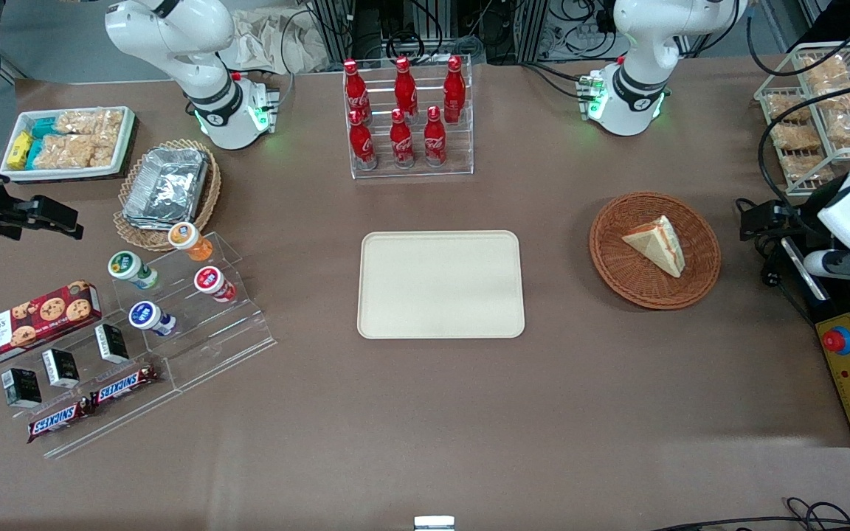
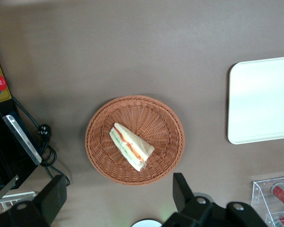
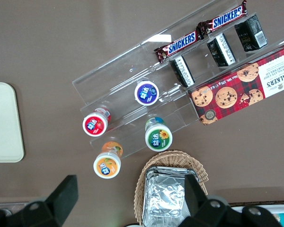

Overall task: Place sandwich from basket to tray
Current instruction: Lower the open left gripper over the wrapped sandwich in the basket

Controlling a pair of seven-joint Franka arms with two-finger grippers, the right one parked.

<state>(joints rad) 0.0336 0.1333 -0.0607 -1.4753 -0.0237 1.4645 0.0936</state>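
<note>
Wicker basket (image 1: pixel 654 251) at the front view's right holds the sandwich (image 1: pixel 655 244). Cream tray (image 1: pixel 440 285) sits mid-frame, bare. High above the basket, the gripper (image 2: pixel 118 198) gapes wide, holding nothing.

- The front view looks down steeply over the whole table (image 1: pixel 425 413).
- The left wrist view looks straight down, high over the basket (image 2: pixel 100 156), gripper (image 2: pixel 118 201) wide open.
- Both views share the basket and the tray (image 1: pixel 395 324).
</note>
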